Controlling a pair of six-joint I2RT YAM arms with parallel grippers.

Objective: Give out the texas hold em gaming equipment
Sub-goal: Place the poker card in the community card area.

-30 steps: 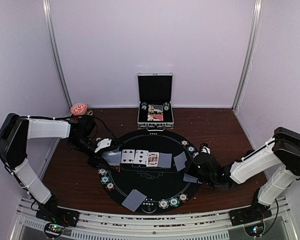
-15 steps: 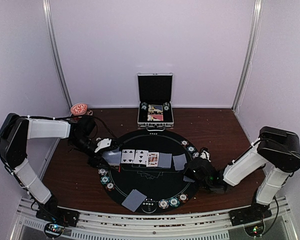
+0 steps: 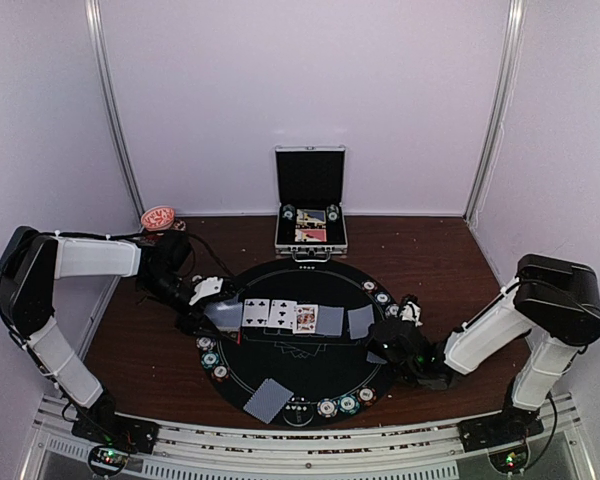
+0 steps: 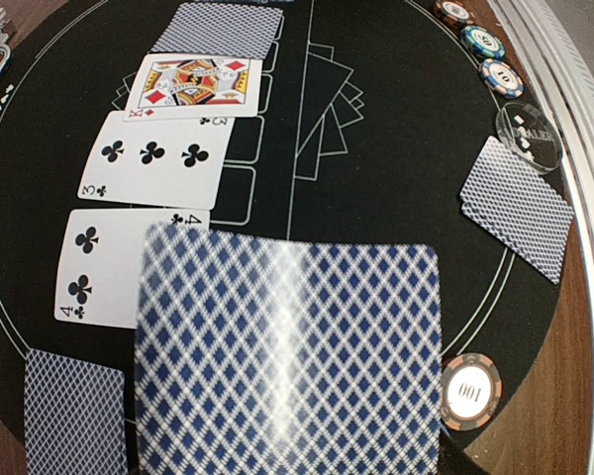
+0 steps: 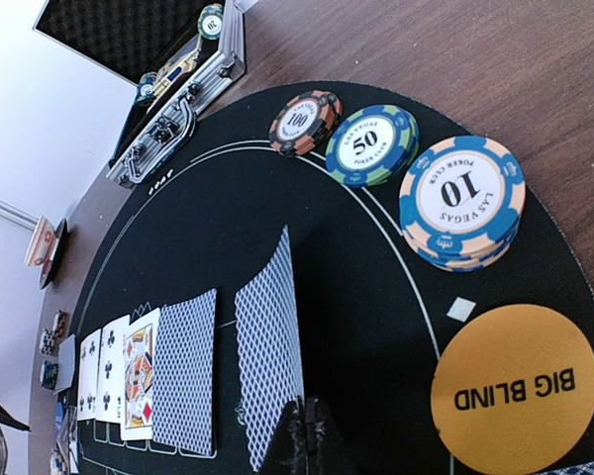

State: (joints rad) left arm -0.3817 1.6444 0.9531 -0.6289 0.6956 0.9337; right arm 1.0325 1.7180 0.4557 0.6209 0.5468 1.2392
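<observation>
At the mat's [image 3: 310, 375] 6 o'clock edge, chips [image 3: 338, 405] and a pair of cards [image 3: 265, 400] mark one seat's share. At 3 o'clock the right hand [image 3: 395, 348] is pinched shut beside the orange disc [image 5: 515, 391], tips at a tilted card [image 5: 267, 366], though a grip cannot be confirmed; at 9 o'clock the left hand [image 3: 212, 300] holds a face-down card [image 4: 287, 361] flat above the mat, probably to deal it. Beyond, the board row [image 3: 280, 316] lies centred, the case [image 3: 311, 205] open at 12 o'clock on the bench [image 3: 430, 255].

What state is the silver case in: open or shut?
Open. The silver case has its lid standing upright, with chips and cards showing inside.
</observation>
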